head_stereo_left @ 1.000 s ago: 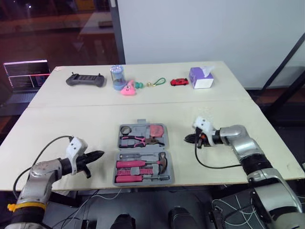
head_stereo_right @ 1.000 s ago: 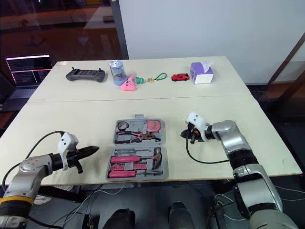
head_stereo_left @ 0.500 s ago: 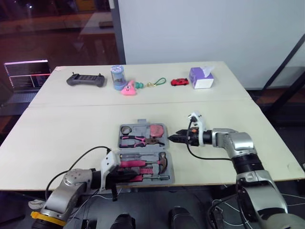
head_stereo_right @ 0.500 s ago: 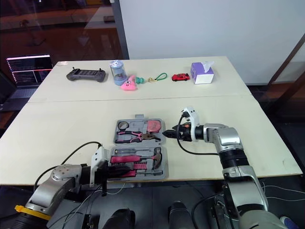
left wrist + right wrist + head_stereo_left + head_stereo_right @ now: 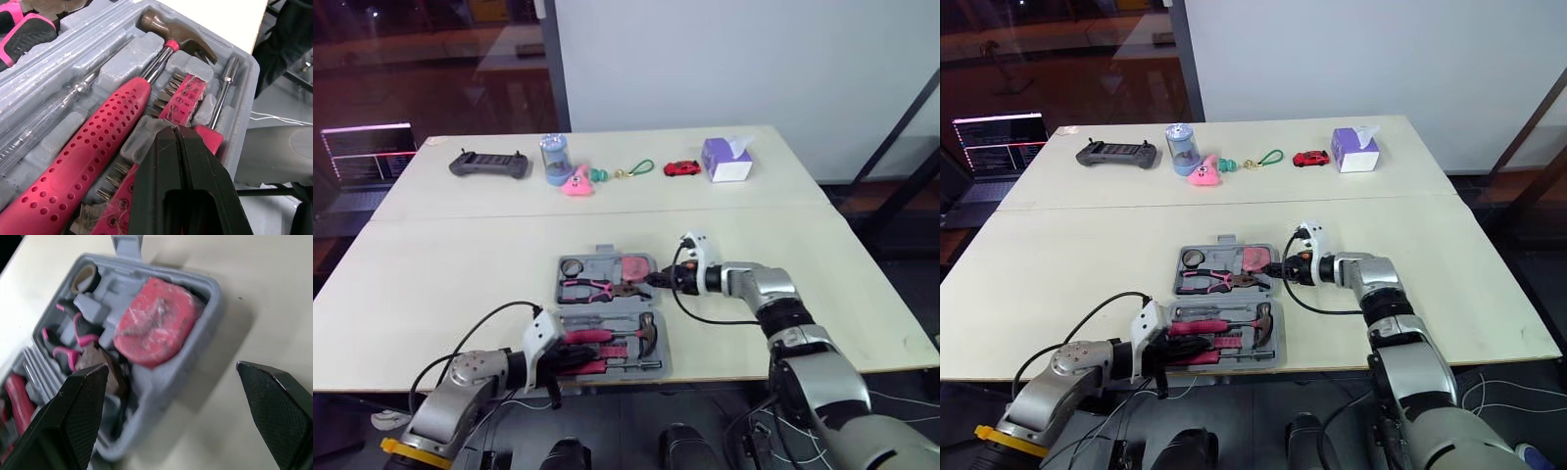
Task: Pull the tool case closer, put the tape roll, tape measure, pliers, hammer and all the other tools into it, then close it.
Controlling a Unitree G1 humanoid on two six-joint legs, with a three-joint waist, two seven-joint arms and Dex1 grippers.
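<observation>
Currently the open grey plastic tool case lies toward 6 o'clock on the cream table, loaded with a pink-handled steel hammer, rounded pink tape measure, pink-and-black pliers and small tape roll. Left gripper: fingers pressed together, over the case's 7 o'clock corner. Right gripper: fingers spread wide, at the case's 2 o'clock rim.

Pale table, and the open grey tool case sits near its front edge. Well beyond the case runs a row: black game controller, blue jar, pink toy, green key loop, red toy car, purple tissue box.
</observation>
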